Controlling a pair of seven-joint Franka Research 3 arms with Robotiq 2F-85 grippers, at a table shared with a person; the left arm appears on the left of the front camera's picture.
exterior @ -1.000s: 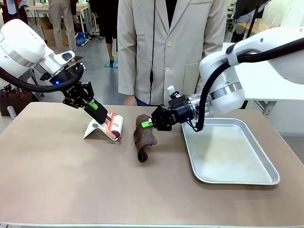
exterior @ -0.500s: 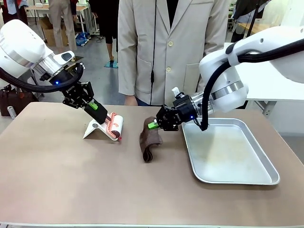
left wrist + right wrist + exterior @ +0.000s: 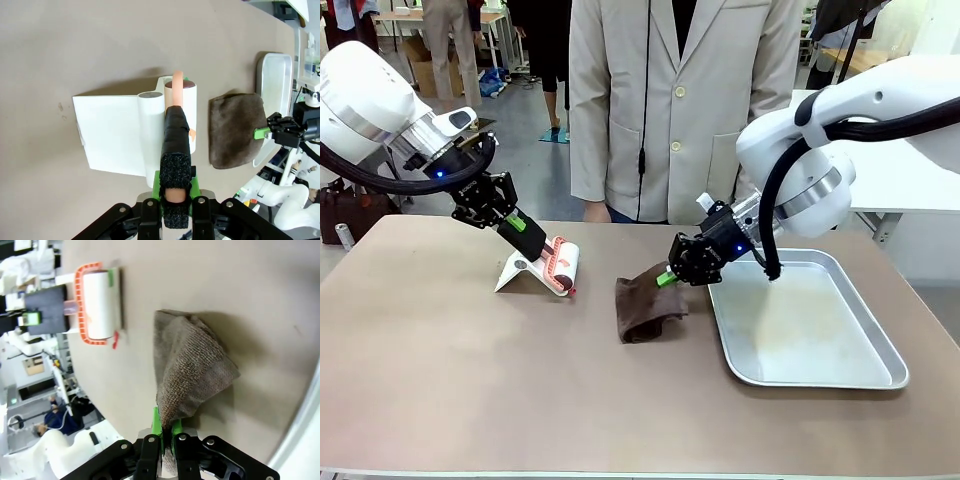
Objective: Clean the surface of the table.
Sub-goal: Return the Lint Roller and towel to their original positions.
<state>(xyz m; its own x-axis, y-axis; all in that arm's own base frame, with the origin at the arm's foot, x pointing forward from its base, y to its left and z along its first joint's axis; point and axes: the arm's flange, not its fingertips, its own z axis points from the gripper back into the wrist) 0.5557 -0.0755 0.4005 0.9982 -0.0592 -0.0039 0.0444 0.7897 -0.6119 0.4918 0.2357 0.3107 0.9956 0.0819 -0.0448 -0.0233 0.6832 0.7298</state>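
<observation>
Broadly, table (image 3: 470,390), long axis left-right

The lint roller's handle (image 3: 175,150) hides between the left fingers (image 3: 176,175), the tray (image 3: 273,75) partly behind cloth (image 3: 235,130)

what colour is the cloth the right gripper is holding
Brown cloth, clearest in the right wrist view.

My arms are glossy white with silver rings, looping black cables, black grippers, green pads (image 3: 524,224), small blue lights.
</observation>
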